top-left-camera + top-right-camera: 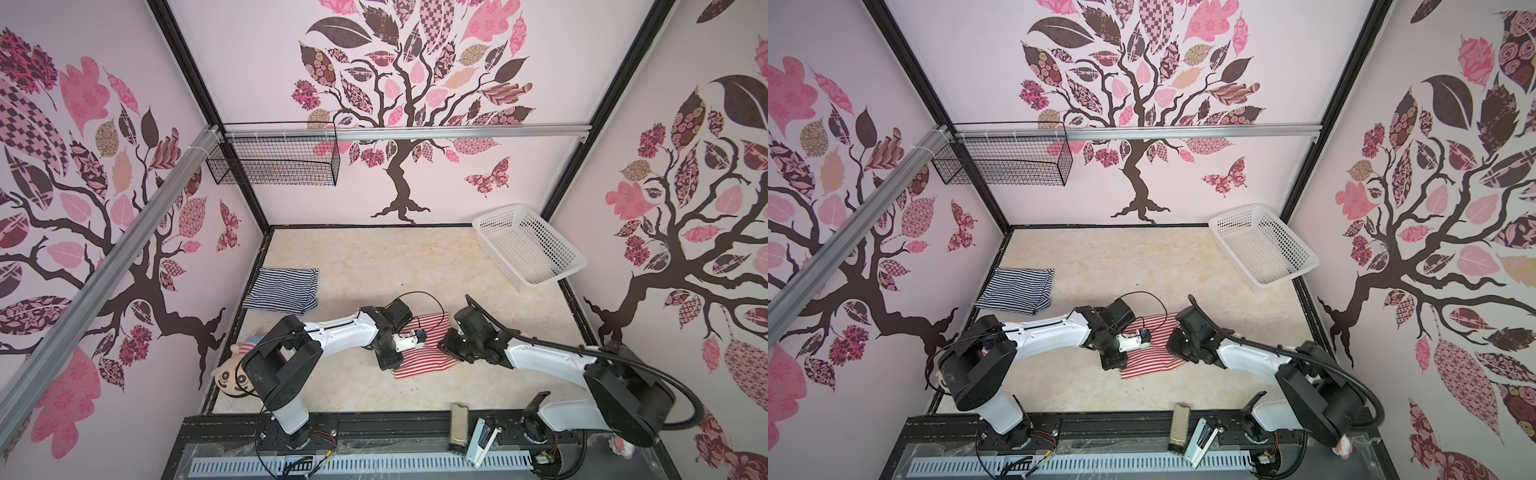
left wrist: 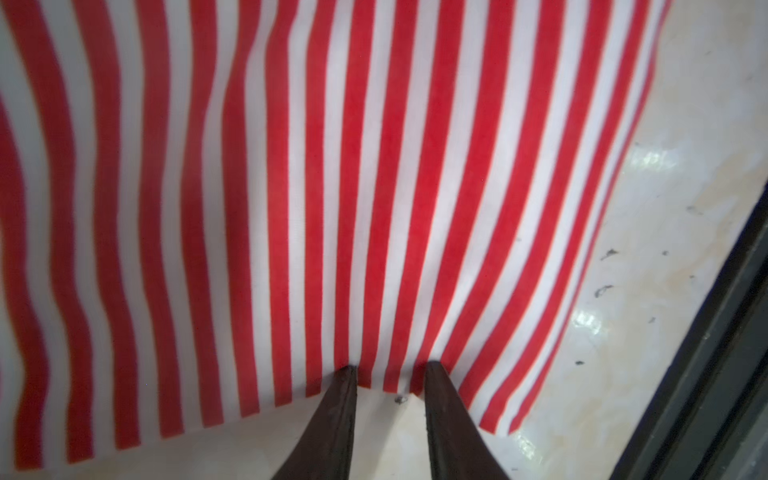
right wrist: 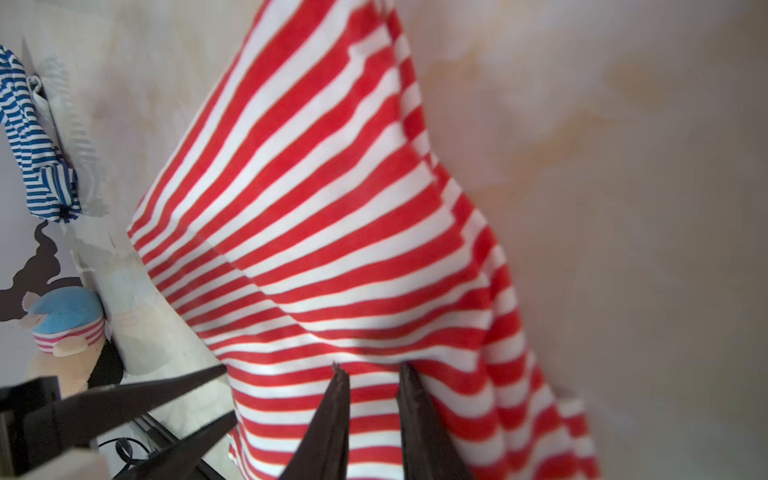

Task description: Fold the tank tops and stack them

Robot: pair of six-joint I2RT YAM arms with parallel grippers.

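Observation:
The red-and-white striped tank top (image 1: 428, 361) (image 1: 1152, 357) lies in the middle of the table, between the two arms. My left gripper (image 1: 395, 365) (image 2: 390, 374) is at its left hem. The jaws stand apart, tips touching the cloth edge (image 2: 374, 249), with bare table between the fingers. My right gripper (image 1: 444, 348) (image 3: 370, 374) is over the cloth's right side, jaws apart, flat striped cloth (image 3: 332, 232) showing between them. The cloth rises in a ridge there. The navy-and-white striped tank top (image 1: 282, 289) (image 1: 1017, 291) lies folded at the table's left edge.
A white perforated basket (image 1: 528, 245) stands at the back right corner. A plush doll (image 1: 235, 370) (image 3: 66, 316) lies by the left arm's base. A black wire basket (image 1: 274, 162) hangs on the back rail. Small items (image 1: 457, 428) lie on the front rail.

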